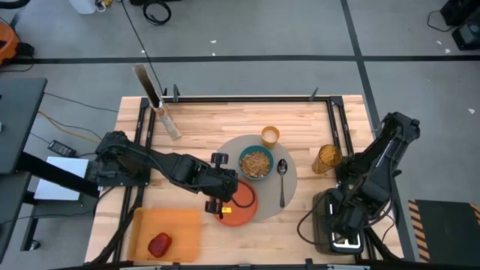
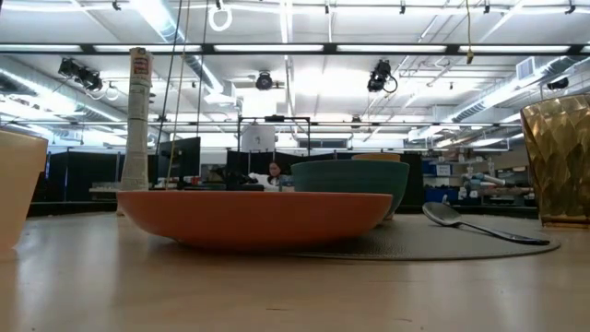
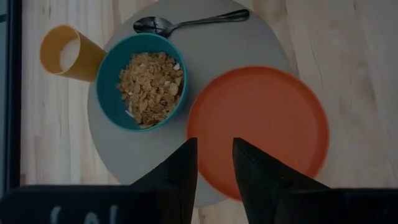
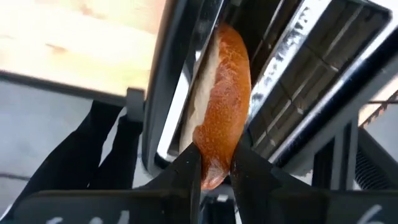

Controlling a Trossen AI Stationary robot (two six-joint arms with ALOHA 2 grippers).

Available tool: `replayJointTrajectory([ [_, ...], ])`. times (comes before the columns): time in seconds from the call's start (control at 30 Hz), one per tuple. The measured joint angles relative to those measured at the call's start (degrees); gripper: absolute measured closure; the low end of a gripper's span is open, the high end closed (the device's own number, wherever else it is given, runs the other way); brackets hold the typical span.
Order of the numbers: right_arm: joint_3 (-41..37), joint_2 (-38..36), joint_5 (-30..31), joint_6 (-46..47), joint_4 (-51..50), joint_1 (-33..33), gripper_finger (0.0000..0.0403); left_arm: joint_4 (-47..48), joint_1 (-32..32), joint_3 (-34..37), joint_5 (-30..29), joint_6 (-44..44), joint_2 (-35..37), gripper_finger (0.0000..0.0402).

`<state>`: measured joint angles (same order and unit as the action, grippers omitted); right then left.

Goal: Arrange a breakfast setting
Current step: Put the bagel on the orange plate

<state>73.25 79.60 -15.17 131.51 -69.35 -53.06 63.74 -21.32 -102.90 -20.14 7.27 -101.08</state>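
A round grey mat [image 1: 289, 196] lies at the table's middle. On it stand a teal bowl [image 1: 256, 163] of cereal and a metal spoon [image 1: 282, 180]. An orange plate [image 1: 241, 204] lies half on the mat's near left edge. A small yellow cup [image 1: 270, 136] stands at the mat's far edge. A red apple [image 1: 159, 244] lies in an orange tray. My left gripper [image 3: 214, 165] hovers open and empty above the plate's [image 3: 258, 127] rim. My right gripper [image 4: 214, 171] is over the black-and-silver toaster [image 1: 339, 229] at the near right, shut on the toast slice [image 4: 222, 87]. My right gripper pinches the toast slice by its top crust end [image 4: 213, 152] between its two fingers, one on each flat face. The fingers come from above, pointing down. The slice stands on edge, its lower part inside the toaster's slot [image 4: 186, 93].
An orange tray [image 1: 166, 231] lies at the near left. A tall slim cylinder [image 1: 154, 97] stands at the far left. A gold ribbed glass [image 1: 327, 158] stands right of the mat. A metal frame [image 1: 247, 97] borders the table's far edge and sides.
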Motion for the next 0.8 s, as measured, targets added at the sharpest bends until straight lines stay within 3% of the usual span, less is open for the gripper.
replayJointTrajectory([
  [0.37, 10.10, -4.80, -4.23, 0.98, -11.52, 0.09, 0.0323, -0.03, 0.70, 0.01, 0.00, -3.48, -0.02, 0.0292],
  [0.57, 14.72, -7.02, -4.24, 0.95, -11.40, 0.29, 0.0323, 0.95, 0.84, 0.01, 0.00, -3.46, -0.02, 0.0292],
  [0.67, 17.07, -7.19, -0.48, 0.21, -8.92, 1.15, 0.0323, 1.88, 0.81, 0.01, 0.00, -3.48, -0.02, 0.0292],
  [0.8, 17.96, -6.50, 10.87, -7.01, -4.50, 4.37, 0.0323, 3.40, 0.89, 0.01, 0.00, -3.48, 0.38, 0.0292],
])
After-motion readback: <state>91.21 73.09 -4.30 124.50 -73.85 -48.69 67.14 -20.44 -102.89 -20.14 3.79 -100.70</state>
